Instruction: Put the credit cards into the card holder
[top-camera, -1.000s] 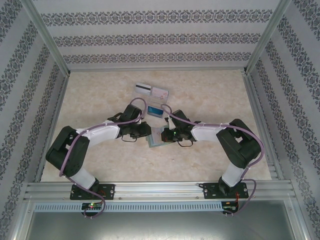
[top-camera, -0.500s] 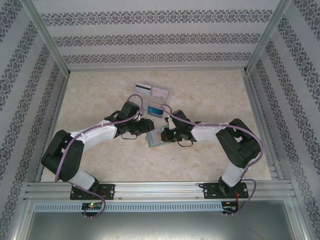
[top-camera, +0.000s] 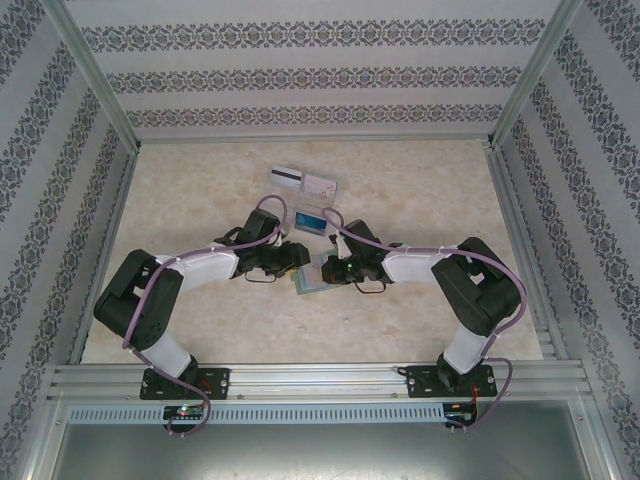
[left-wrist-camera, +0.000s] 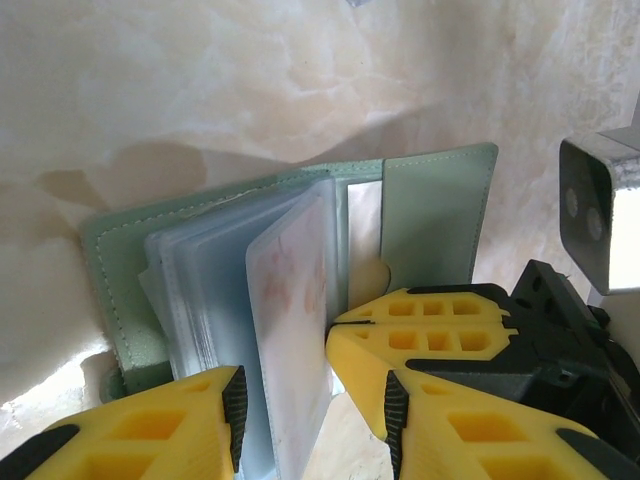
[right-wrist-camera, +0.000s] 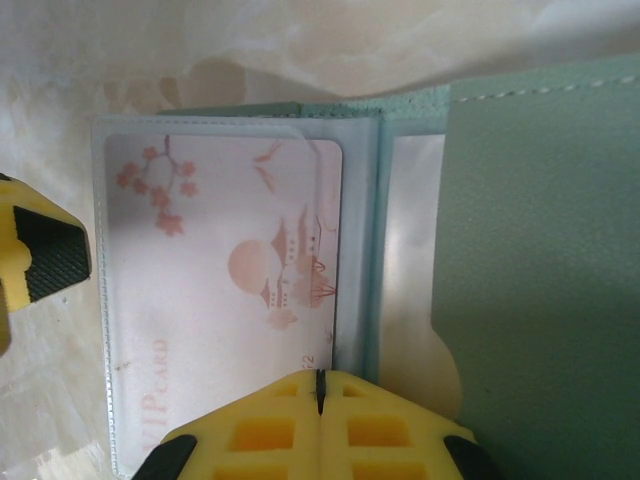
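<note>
Card holder (top-camera: 311, 276) lies open on the bench (top-camera: 430, 190) between my arms, right pincer (right-wrist-camera: 320, 386) closed tight at its edge, as my left pincer (left-wrist-camera: 287, 392), just eased half open, straddles the clear sleeve (left-wrist-camera: 292, 300) now holding a pink card (right-wrist-camera: 235, 270); more cards (top-camera: 288, 177) wait farther back.

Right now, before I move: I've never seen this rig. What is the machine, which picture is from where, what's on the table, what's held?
Two robot arms are bolted at the near edge of the table. The wide picture looks down from above; the other two come from the wrist cameras. On the table lie a striped card, a pink card and a blue card, and nearer the arms an open green card holder. The left tool is open around one clear sleeve holding a VIP card. The right tool is shut, tips against the holder beside it. No loose card is held.
</note>
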